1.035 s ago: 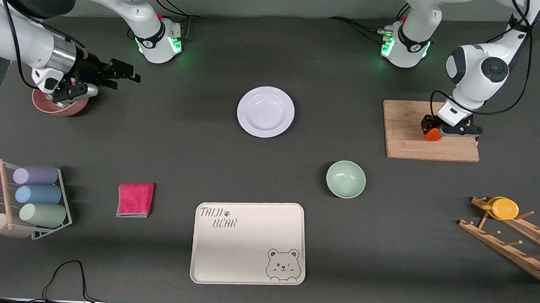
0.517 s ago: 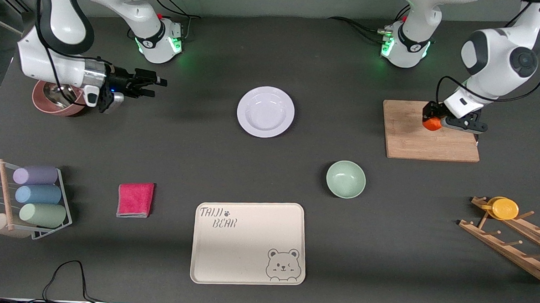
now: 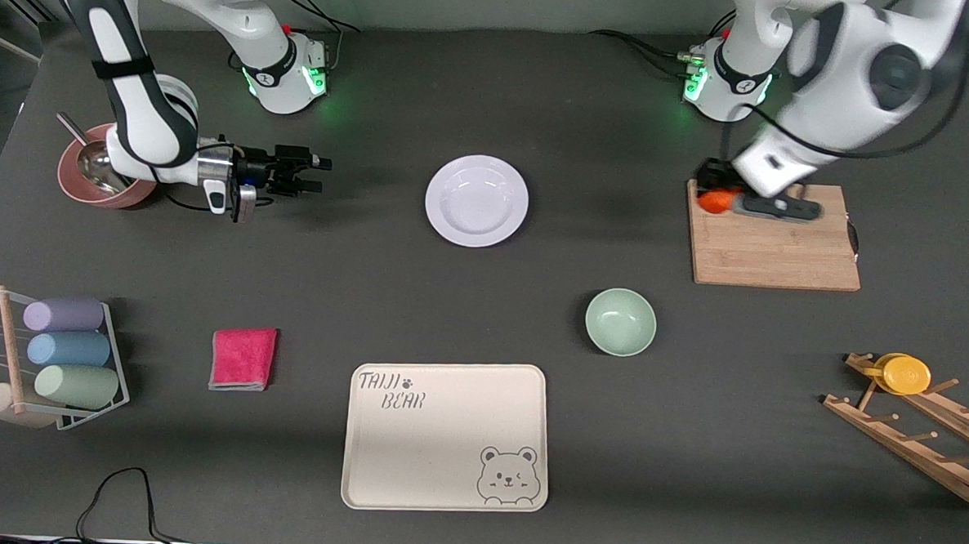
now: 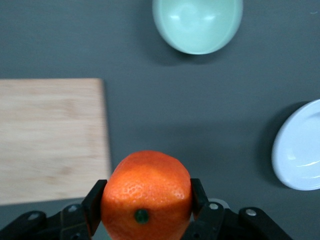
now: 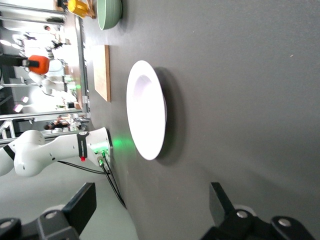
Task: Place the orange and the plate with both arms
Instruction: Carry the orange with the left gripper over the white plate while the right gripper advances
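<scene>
The orange point(image 3: 712, 202) is gripped by the left hand point(image 3: 710, 202) over the cutting board point(image 3: 772, 252); the right hand point(image 3: 313, 175), spread wide and empty, is aimed at the unmoved plate point(image 3: 477, 200). Nothing placed yet.

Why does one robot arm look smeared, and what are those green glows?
Front view: the left arm is motion-blurred while its tool carries the orange; green lamps glow at both bases. Left wrist view: the orange is sharp. Right wrist view: the plate casts a soft shadow.
</scene>
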